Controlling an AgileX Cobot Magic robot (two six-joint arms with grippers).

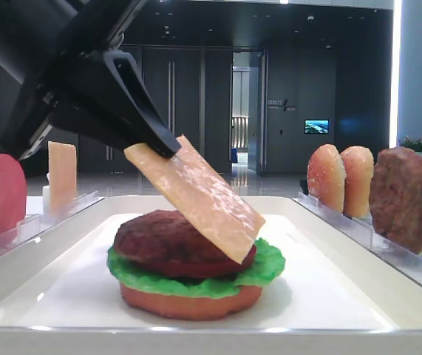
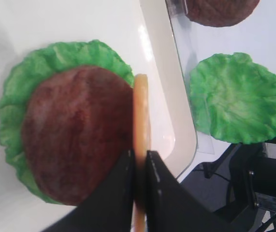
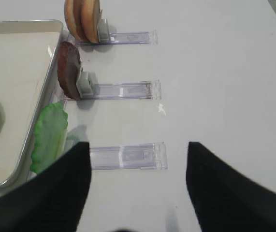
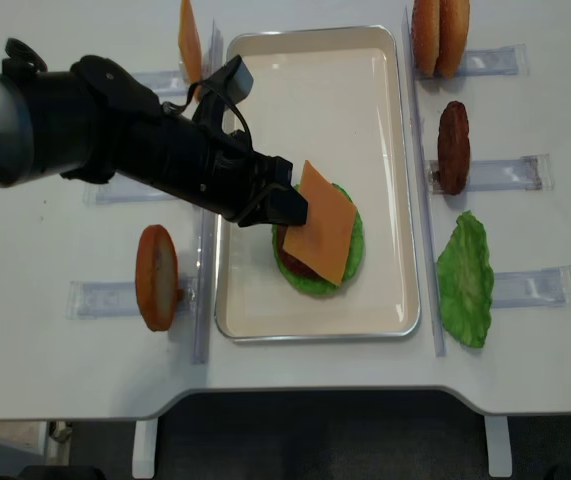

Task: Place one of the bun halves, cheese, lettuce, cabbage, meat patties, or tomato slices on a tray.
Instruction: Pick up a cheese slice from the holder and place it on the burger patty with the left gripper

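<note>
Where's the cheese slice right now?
In the overhead view the cheese slice hangs tilted over the patty mid-tray, pinched by the left gripper.

A pale orange-tan cheese (image 1: 199,196) slice, mottled with a whitish sheen, is showing above a dark reddish-brown, grainy patty (image 1: 175,242). Bright green lettuce (image 1: 196,277) is ruffling out under the patty, over an orange-brown bun (image 1: 190,302). The tray (image 4: 265,300) is glowing creamy white with a shiny rim. The left gripper (image 4: 287,205) is appearing matte black. A red tomato (image 1: 0,197) slice is looking pinkish, perhaps from the light. Two more buns (image 1: 341,177) are showing golden-brown, speckled crusts.
</note>
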